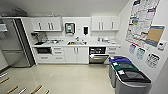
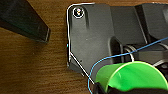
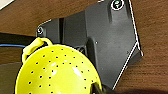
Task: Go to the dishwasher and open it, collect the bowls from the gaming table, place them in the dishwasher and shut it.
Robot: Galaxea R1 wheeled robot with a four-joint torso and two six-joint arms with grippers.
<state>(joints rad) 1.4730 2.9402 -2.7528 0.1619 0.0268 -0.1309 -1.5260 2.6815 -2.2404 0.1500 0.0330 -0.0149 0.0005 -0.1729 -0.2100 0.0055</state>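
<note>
The dishwasher (image 1: 98, 55) stood straight ahead of me across the room, set under the counter to the right of the sink (image 1: 74, 43), its steel-grey door tipped partly down and the dark inside showing above it. It lay well apart from both arms, slightly to the right of the middle of my head view, so I judged the right arm the nearer one once I closed in. The door's long edge ran side to side, parallel to the counter front. At the left wrist a bright green bowl (image 2: 131, 77) sat close under the camera on its side, its open mouth turned partly toward the lens; at the right wrist a yellow perforated bowl (image 3: 58, 71) with a loop handle hung the same way. Each seemed carried by its own arm, though I could not tell from these views whether the left claw or the right claw was spread or pinching the rim, as the fingers were hidden. Under both wrists I saw brown wood-grain surface. Around the dishwasher ran white cabinets (image 1: 76, 54), a steel fridge (image 1: 12, 42) at far left, and lidded recycling bins (image 1: 128, 75) along the right wall, close to the path in. The pale floor (image 1: 67, 77) between was open.
</note>
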